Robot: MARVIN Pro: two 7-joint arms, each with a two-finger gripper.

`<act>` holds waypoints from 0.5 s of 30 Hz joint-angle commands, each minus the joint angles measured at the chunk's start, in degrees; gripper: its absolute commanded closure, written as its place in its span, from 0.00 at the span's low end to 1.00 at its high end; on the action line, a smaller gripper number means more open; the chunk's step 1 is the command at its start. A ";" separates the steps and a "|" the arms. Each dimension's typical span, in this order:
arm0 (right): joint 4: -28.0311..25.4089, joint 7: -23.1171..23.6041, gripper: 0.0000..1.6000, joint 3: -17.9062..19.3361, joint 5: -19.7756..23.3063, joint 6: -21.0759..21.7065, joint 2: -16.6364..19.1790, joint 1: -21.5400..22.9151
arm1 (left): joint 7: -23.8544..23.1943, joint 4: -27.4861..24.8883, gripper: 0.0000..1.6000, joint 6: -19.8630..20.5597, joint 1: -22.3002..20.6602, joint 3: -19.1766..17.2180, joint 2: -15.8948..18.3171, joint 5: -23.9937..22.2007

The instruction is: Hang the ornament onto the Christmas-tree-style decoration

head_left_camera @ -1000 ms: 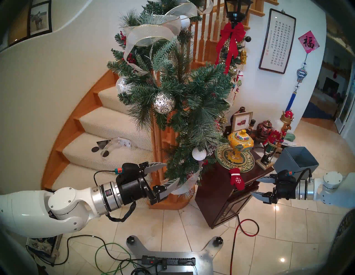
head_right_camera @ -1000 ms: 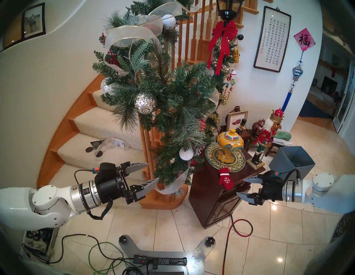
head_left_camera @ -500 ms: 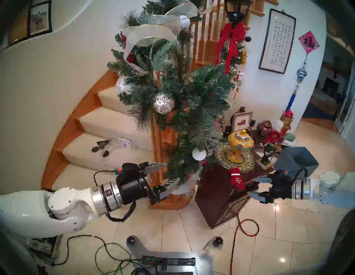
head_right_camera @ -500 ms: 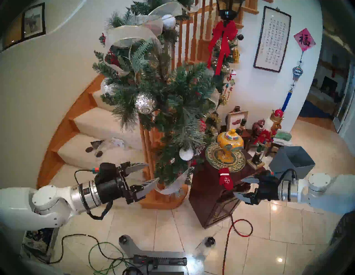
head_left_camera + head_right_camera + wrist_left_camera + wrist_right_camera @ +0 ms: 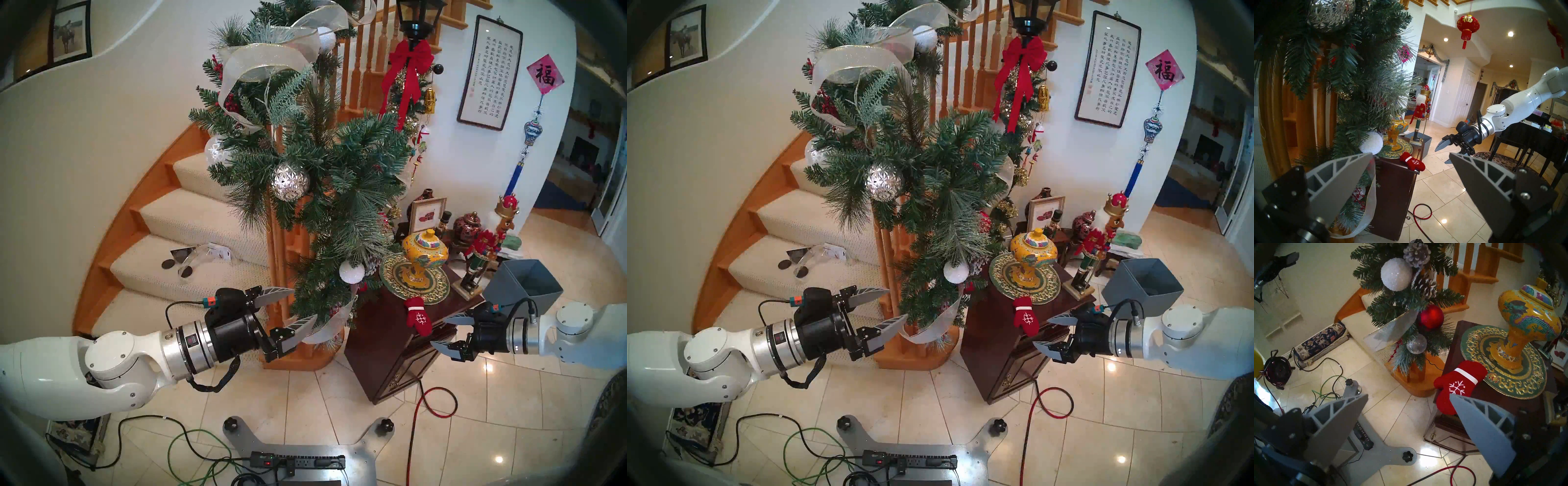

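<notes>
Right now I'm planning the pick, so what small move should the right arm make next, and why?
Probably ease the right gripper forward onto the red mitten: its jaws are open and empty, just short of the mitten, which overhangs the dark cabinet's edge.

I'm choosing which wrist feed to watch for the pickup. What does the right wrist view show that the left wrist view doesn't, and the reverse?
Only the right wrist view shows the red ball and the pine cones low in the garland, and the mitten's thin string lying on the gold-patterned plate.

Only the left wrist view shows the right gripper, open and apart from the mitten, and the silver patterned ball.

Both show the mitten overhanging the dark cabinet's edge, the yellow jar and a white glittery ball.
</notes>
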 commanded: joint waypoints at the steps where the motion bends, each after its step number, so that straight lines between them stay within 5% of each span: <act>1: -0.33 -2.05 0.00 4.55 -0.55 1.19 -0.24 -4.51 | 0.06 -0.03 0.00 -0.09 -0.16 -0.18 0.08 0.00; 15: 0.65 -2.34 0.00 12.56 0.05 4.63 -0.24 -11.14 | 0.05 -0.02 0.00 -0.08 -0.16 -0.18 0.07 0.00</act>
